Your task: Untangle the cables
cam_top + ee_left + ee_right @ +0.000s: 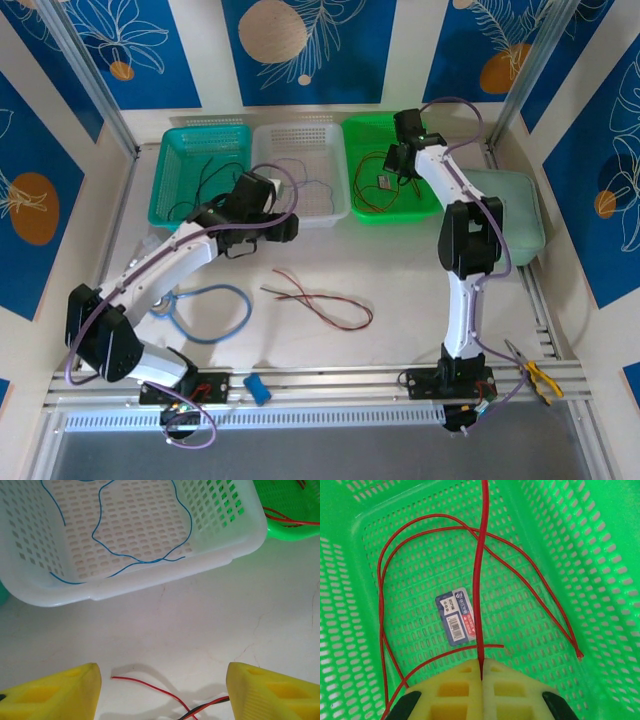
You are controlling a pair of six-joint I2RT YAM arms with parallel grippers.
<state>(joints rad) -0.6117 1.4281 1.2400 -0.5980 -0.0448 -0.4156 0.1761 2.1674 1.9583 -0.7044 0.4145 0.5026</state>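
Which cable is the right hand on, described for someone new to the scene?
At the far edge of the table, find the bright green basket, the rightmost one. The right hand is over it, shut on a thin red cable. Unlike the red loops lying on the basket floor, this stretch runs straight and taut from the hand.

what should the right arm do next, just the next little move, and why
Probably open the right gripper and let go. Its jaws are shut on the red cable, and that cable trails into the green basket directly beneath, so releasing should drop it inside.
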